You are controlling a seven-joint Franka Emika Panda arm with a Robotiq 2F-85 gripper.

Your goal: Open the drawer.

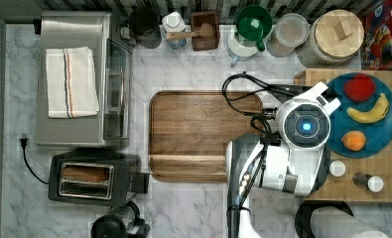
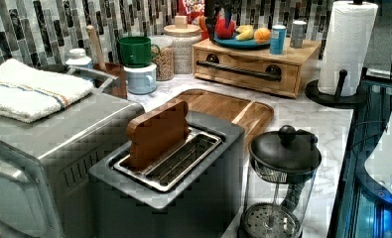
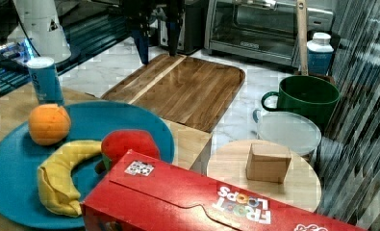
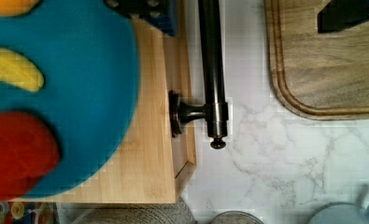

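The drawer [image 2: 245,69] is seen shut in the left view, its front flush with the wooden stand [image 2: 302,52] at the back of the marble tabletop [image 2: 302,119], just beside the paper towel roll [image 2: 347,44]. Its black bar handle [image 4: 212,70] runs along the front, held off the wood by a round post. In the wrist view a slight gap at the drawer's corner is suggested, though this cannot be confirmed. The tool [image 3: 157,41] is seen in the right view hanging above the near edge of the dark wooden tray [image 3: 178,91], its two fingers spread apart and holding nothing. The handle is judged not yet gripped, so the approach, the grasp and the pull are all left.
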